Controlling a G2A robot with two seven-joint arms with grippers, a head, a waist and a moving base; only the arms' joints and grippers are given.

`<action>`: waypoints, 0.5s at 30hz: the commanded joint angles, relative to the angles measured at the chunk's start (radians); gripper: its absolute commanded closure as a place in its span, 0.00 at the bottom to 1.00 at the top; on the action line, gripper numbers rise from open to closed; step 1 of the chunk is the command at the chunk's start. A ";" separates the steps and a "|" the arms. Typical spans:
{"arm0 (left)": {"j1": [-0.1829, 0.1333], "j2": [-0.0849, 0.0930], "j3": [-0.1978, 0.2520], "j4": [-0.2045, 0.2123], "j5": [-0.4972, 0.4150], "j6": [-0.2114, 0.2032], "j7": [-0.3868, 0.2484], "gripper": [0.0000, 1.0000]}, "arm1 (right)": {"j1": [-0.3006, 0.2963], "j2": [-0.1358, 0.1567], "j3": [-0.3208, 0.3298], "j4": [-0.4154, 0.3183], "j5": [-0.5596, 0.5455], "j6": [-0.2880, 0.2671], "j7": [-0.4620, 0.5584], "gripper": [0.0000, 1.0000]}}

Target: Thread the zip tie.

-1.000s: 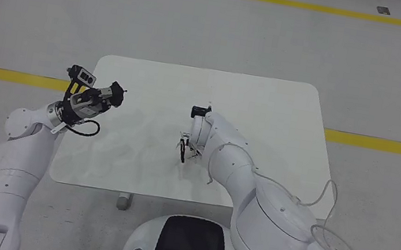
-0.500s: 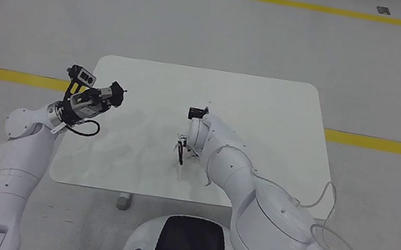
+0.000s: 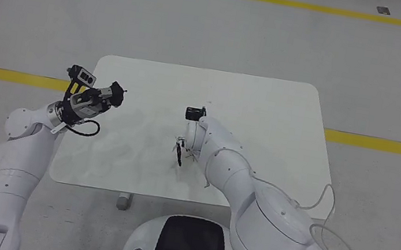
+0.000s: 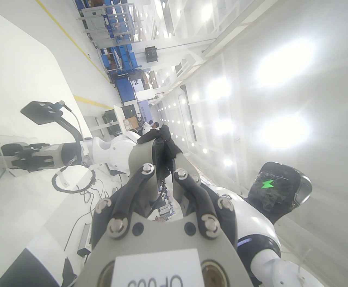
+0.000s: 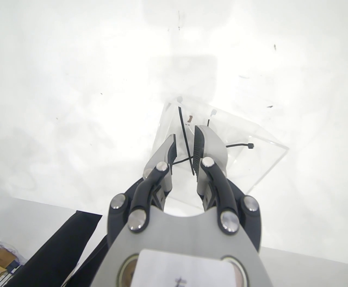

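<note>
The right gripper [image 5: 185, 133] is hanging open over a clear tray [image 5: 272, 160] on the bench [image 5: 68, 81], its fingers straddling a black zip tie [image 5: 181, 119] lying inside. The left gripper [image 4: 163, 144] is sitting closed above the bench's left edge.

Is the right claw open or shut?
Open. In the right wrist view the right claw shows a gap between its fingers; a black zip tie lies ungripped in the clear tray below.
</note>
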 commanded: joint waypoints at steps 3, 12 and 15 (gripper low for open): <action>0.000 0.000 0.000 0.000 0.000 0.000 0.000 1.00 | 0.000 0.000 0.004 -0.005 -0.013 0.000 -0.005 0.83; 0.000 0.000 0.000 0.000 0.000 0.000 0.000 1.00 | -0.007 0.001 0.013 -0.018 -0.040 0.000 0.002 0.84; 0.000 0.000 0.000 0.000 0.000 0.000 0.000 1.00 | -0.010 0.001 0.017 -0.022 -0.047 0.000 0.004 0.84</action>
